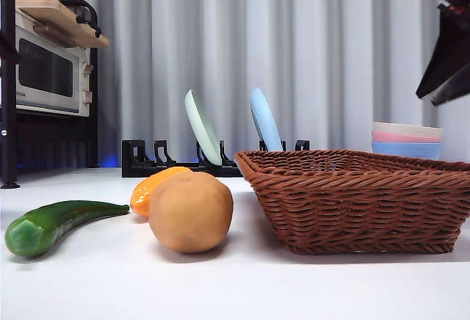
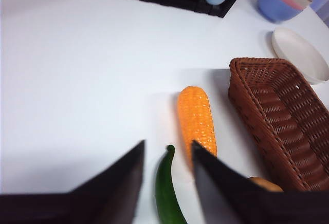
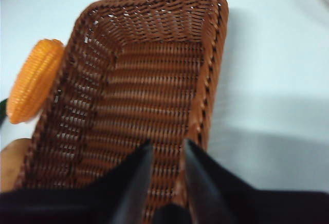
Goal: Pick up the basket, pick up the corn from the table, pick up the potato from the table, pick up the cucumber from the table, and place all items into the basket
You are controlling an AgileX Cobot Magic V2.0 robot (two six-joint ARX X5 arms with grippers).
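Status: nothing is in the basket yet; it sits flat on the table [image 1: 242, 291] with all three vegetables still outside it, so every step remains, judging by how things lie.

Cucumber [image 1: 55, 222]: farthest left on the table, lying flat, thick cut end toward the front camera, thin tip pointing toward the corn. In the left wrist view it lies below the gap between the jaws of the left gripper [image 2: 167, 154].

Left gripper: above the cucumber and corn, jaws parted, nothing between them.

Corn [image 1: 150, 188]: lying flat behind the potato, largely hidden by it in the front view; just beside the basket's left wall.

Potato [image 1: 191, 211]: in front of the corn, near the basket's left front corner; whether it touches the corn cannot be told.

Basket [image 1: 367, 202]: empty, right of the vegetables.

Right gripper [image 3: 165, 154]: above the basket's near right side, jaws slightly apart, not yet closed on the rim.

Surroundings: microwave [image 1: 48, 74] on a dark stand at far left; black dish rack [image 1: 183, 162] with two upright plates [image 1: 264, 122] behind; stacked bowls [image 1: 407, 140] behind the basket; a white dish [image 2: 300, 54] beside them.

Obstructions: none over the basket's opening. The potato and corn lie close together and close to the basket wall, which may crowd a grasp.
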